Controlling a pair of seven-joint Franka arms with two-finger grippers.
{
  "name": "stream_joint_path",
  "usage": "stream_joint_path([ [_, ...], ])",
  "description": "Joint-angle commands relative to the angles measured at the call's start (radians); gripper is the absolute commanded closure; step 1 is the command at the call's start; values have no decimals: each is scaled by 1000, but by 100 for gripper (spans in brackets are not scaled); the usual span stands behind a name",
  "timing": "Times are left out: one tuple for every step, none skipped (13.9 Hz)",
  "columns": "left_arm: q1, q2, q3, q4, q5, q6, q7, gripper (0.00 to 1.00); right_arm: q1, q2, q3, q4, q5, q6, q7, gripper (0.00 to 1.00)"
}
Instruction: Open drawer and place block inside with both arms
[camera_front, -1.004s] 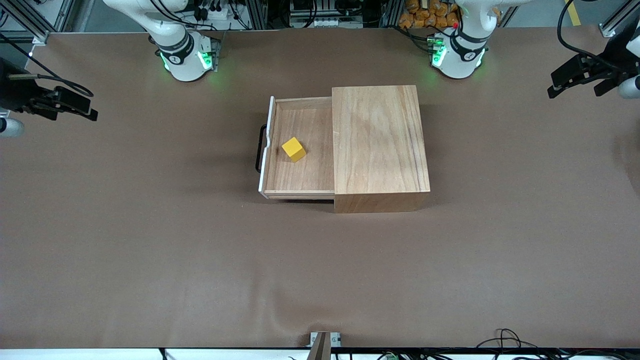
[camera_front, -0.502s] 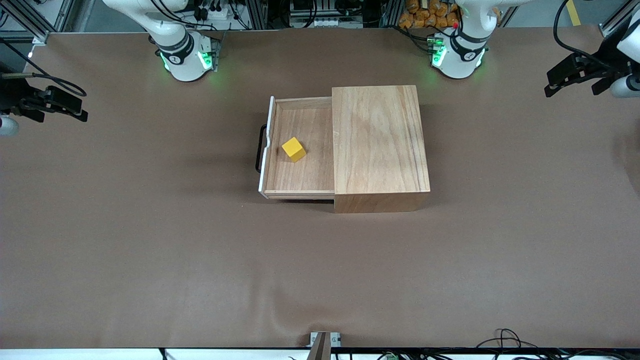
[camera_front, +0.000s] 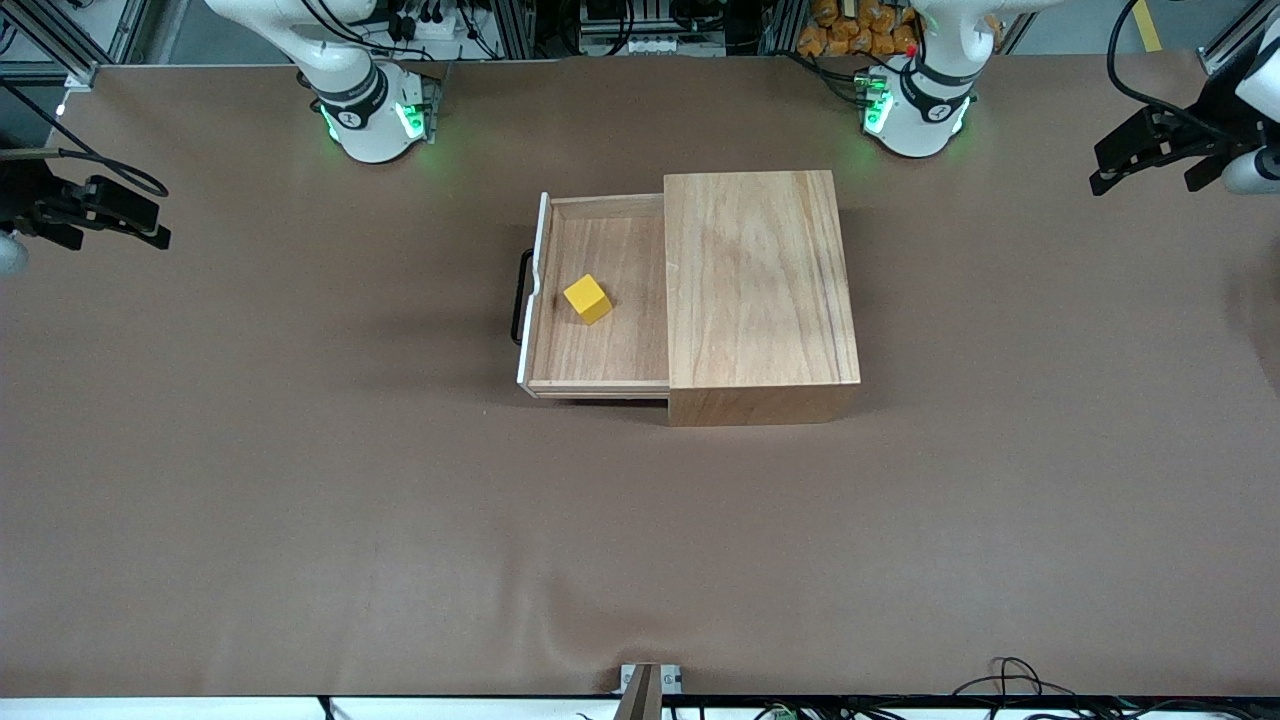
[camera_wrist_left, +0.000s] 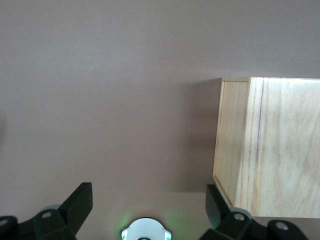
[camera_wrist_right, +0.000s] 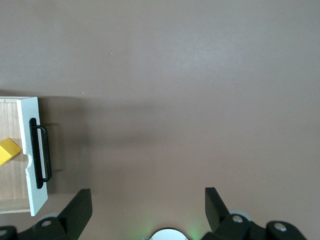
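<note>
The drawer (camera_front: 600, 345) stands pulled out of the light-wood box (camera_front: 760, 290) toward the right arm's end of the table. Its white front (camera_wrist_right: 31, 160) carries a black wire handle (camera_wrist_right: 40, 155). The yellow block (camera_front: 587, 299) lies inside the drawer; one corner shows in the right wrist view (camera_wrist_right: 7, 151). My right gripper (camera_front: 135, 220) is open and empty over the table edge at the right arm's end, also in its wrist view (camera_wrist_right: 147, 202). My left gripper (camera_front: 1125, 165) is open and empty over the left arm's end, also in its wrist view (camera_wrist_left: 148, 200), with the box (camera_wrist_left: 270, 150) off to one side.
The brown table (camera_front: 400, 500) bears only the box. The right arm's base (camera_front: 370, 115) and the left arm's base (camera_front: 915, 110) stand with green lights along the edge farthest from the front camera. A small mount (camera_front: 648, 680) sits at the nearest edge.
My right gripper has drawn a little farther out toward its table end, away from the box. The drawer and the block have not moved.
</note>
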Motion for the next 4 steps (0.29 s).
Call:
stream_joint_path([
  [1,-8,-3,-5,23,8,10,0,12,-22,-11,-25,-5,8,-6,0],
  [1,-8,-3,-3,23,8,10,0,12,-20,-11,-25,-7,8,-6,0],
  [3,-5,-5,9,23,8,10,0,12,-20,-11,-25,-5,8,-4,0],
  [3,6,-3,21,23,6,8,0,13,-20,-11,-25,-5,8,1,0],
])
